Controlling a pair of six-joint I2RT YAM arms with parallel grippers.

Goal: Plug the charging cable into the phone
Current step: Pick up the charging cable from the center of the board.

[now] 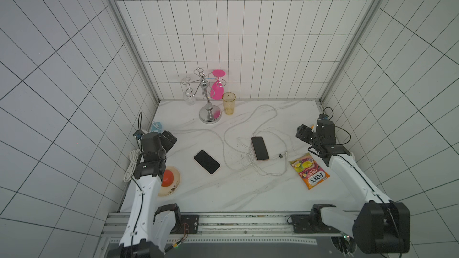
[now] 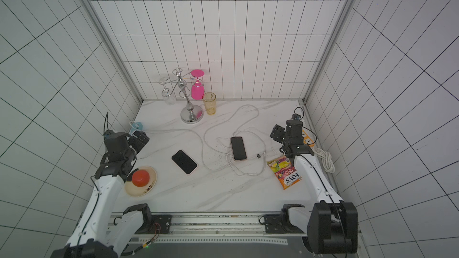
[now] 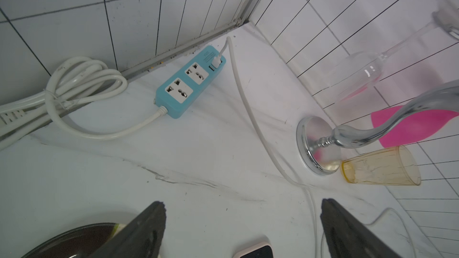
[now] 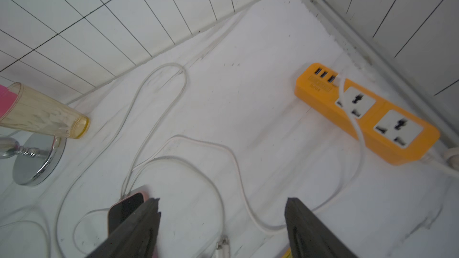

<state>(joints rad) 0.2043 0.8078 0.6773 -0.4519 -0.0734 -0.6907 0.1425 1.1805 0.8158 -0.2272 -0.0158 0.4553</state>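
Two phones are laid on the table [image 1: 223, 194]; the phone [image 1: 260, 148] ringed by the charging cable [image 1: 270, 174] has the loose plug [image 1: 280, 155] near it. Both the right gripper [image 4: 222, 203] and left gripper [image 3: 243, 204] are spread, empty. The plug should be pinched squarely, aligned with the port, then pushed straight.

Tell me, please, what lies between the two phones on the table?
A loop of white cable crosses the stretch between the slanted phone and the straighter phone. Both top views show it.
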